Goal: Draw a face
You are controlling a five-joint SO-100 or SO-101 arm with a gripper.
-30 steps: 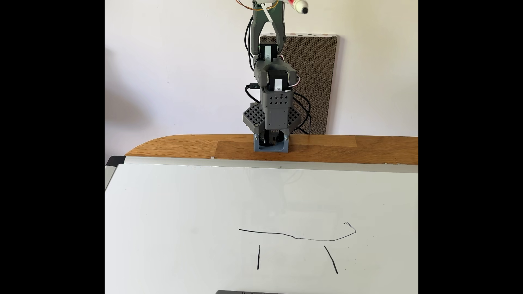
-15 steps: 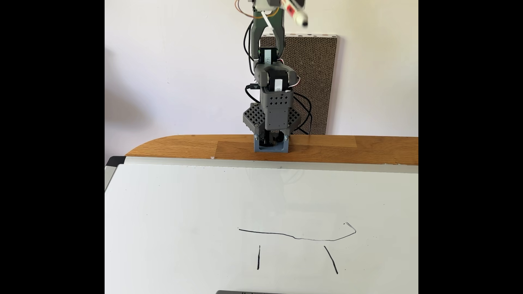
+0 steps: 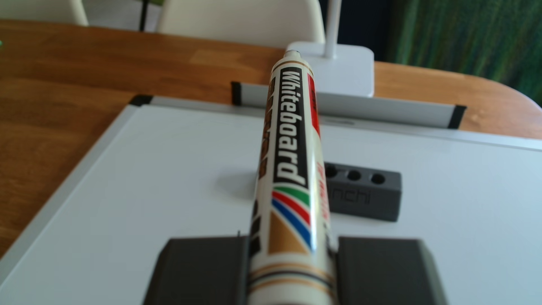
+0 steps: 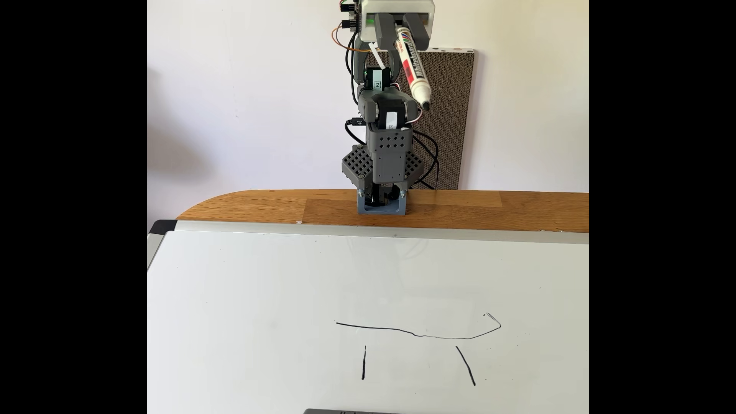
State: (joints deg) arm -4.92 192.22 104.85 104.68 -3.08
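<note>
The face (image 4: 418,332) is thin black ink on the white board (image 4: 247,318): one long wavy line with a hook at its right end, and a short stroke under each end. High above the board's far edge, my gripper (image 4: 400,36) is shut on a whiteboard marker (image 4: 412,67). The marker slants down and to the right, and its black tip hangs in the air beside the arm. In the other view the marker (image 3: 289,164) runs up the middle between the dark fingers (image 3: 202,269) of my gripper (image 3: 293,246).
A dark grey block (image 3: 369,195) with round holes sits on the board (image 3: 146,176) just right of the marker. Beyond it are the board's metal tray (image 3: 396,113) and a white lamp base (image 3: 346,70). The arm's base (image 4: 381,205) is clamped to the wooden table (image 4: 247,207).
The gripper has tipped down into the fixed view with the marker. The marker's tip dropped from the top edge to beside the arm's upper joint. The drawing is unchanged.
</note>
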